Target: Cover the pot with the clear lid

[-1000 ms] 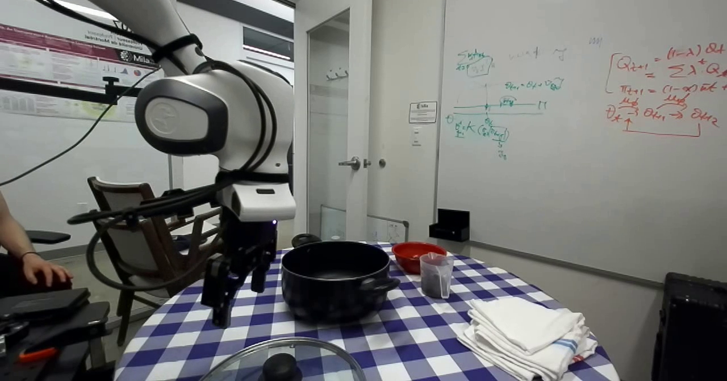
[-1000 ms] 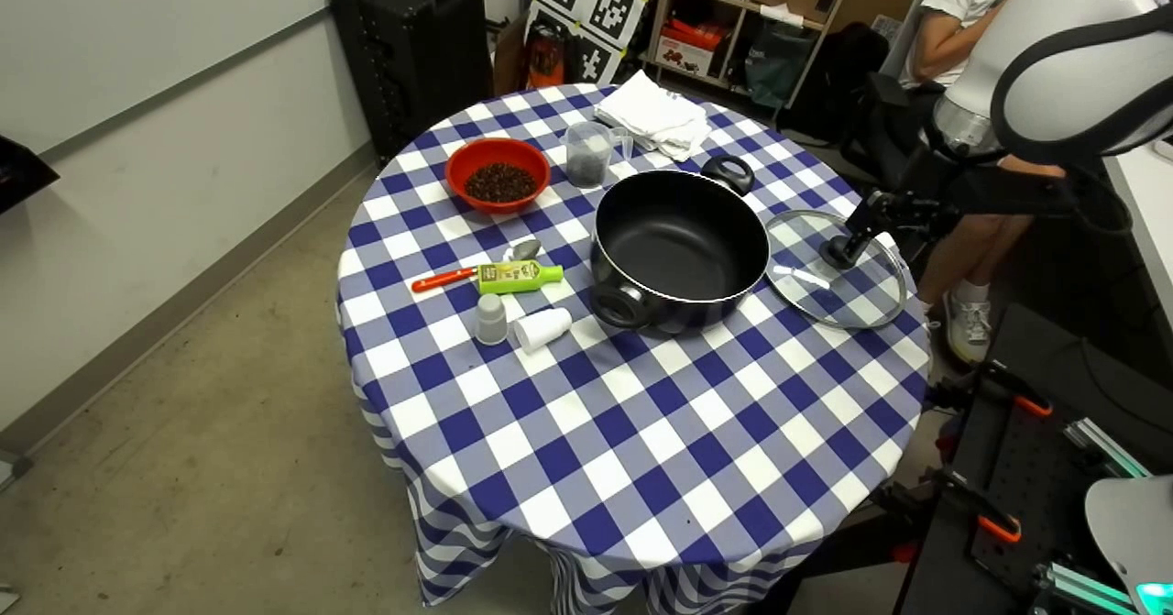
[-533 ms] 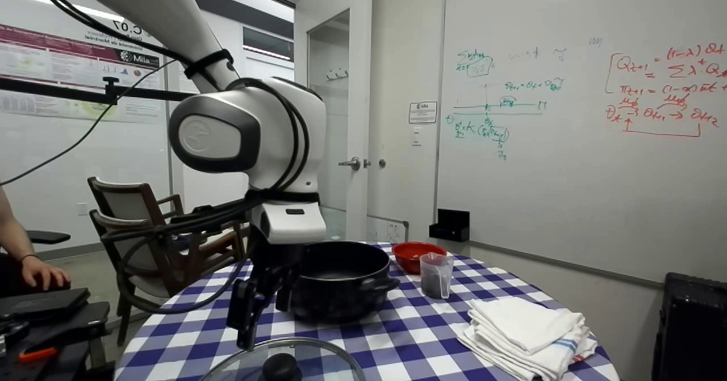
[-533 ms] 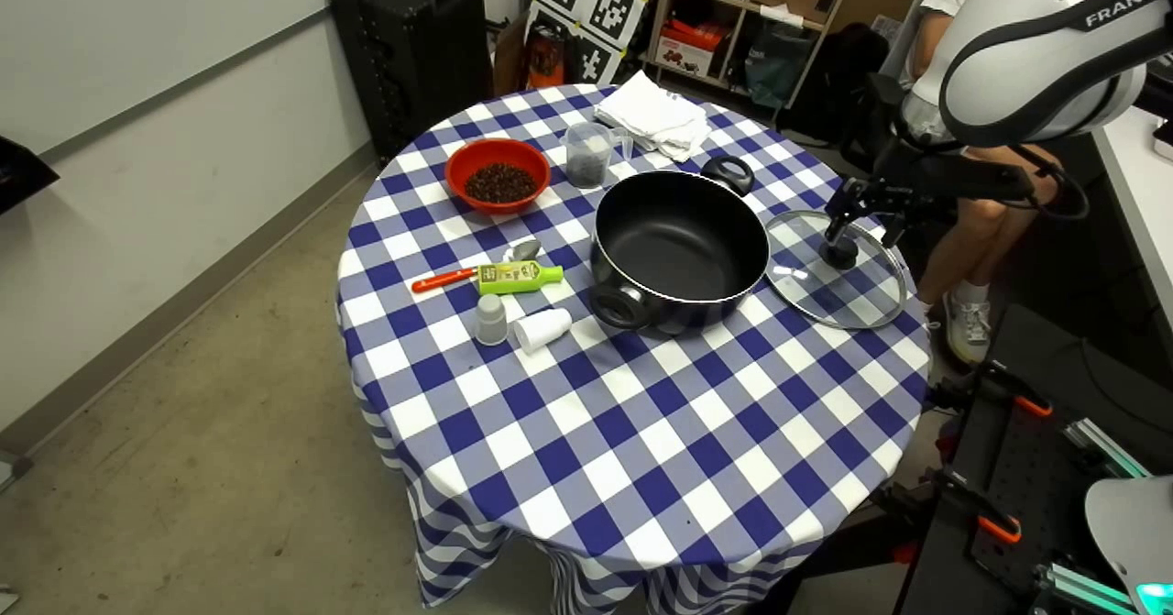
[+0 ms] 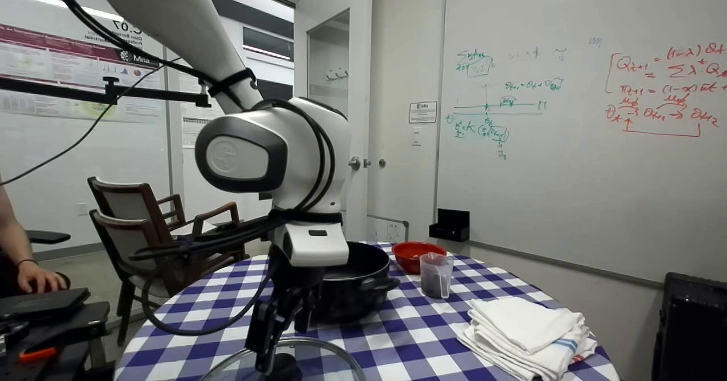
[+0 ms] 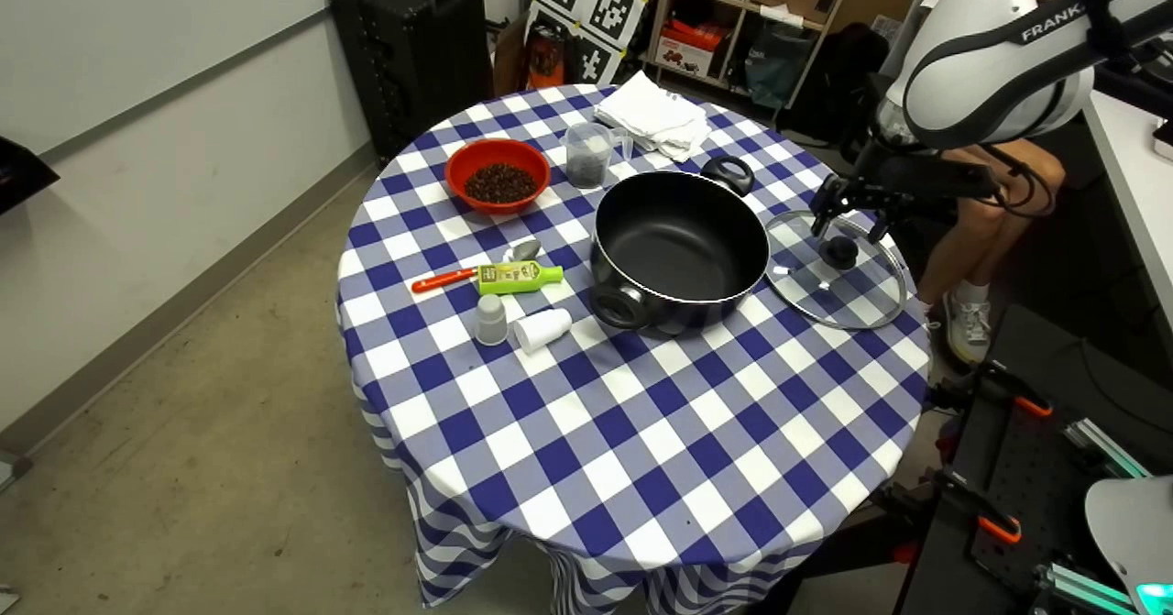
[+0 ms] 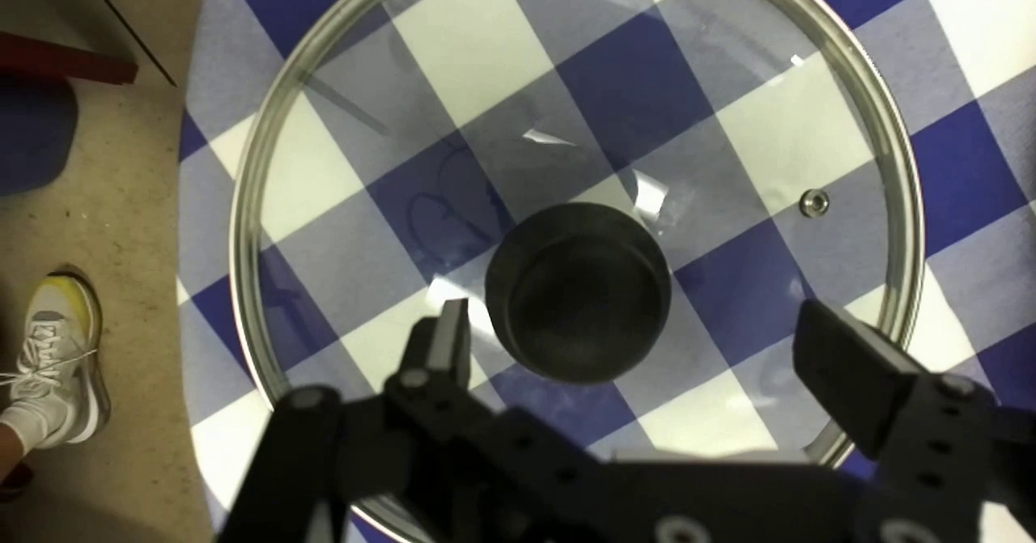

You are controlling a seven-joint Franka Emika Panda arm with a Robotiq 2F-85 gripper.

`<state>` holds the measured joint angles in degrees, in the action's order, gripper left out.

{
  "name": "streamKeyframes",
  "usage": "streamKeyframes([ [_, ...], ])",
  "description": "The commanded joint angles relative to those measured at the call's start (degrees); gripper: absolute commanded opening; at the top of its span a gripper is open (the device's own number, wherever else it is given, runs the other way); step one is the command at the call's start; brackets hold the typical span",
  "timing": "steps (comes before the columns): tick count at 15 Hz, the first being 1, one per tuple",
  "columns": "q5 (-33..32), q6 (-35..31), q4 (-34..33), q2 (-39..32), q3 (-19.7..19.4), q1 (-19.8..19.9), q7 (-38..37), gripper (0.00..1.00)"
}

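Lid (image 6: 829, 289), clear, knob (image 7: 579, 296) up: on checked cloth (image 6: 660, 450), three o'clock of the pot (image 6: 680, 253) in an exterior view. Gripper (image 7: 635, 328): jaws wide, empty, near the knob, I'd judge for pinching it.

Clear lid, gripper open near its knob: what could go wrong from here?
In the wrist view, the knob sits off-centre from the open gripper, so closing might push the clear lid sideways.
The lid lies near the table edge, so a push that way could leave it overhanging.
The pot stands close by and taller than the lid; carried too low, the lid might bump it.
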<state>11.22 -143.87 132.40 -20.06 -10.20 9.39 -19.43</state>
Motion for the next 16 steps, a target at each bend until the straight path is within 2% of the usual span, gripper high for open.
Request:
streamKeyframes([
  [1,-1.33,0.83,-2.97,-3.34,-1.03,-1.46,-2.43,1.0],
  [8,-3.36,1.06,-3.03,-4.95,-2.92,-2.27,-4.3,1.0],
  [9,-3.23,1.0,-3.01,-4.95,-2.93,-2.19,-4.14,0.75],
  [10,-3.04,1.0,-3.0,-4.9,-2.81,-2.04,-3.81,0.74],
  [16,-2.29,1.13,-2.78,-3.8,-2.25,-1.98,-3.14,0.3],
])
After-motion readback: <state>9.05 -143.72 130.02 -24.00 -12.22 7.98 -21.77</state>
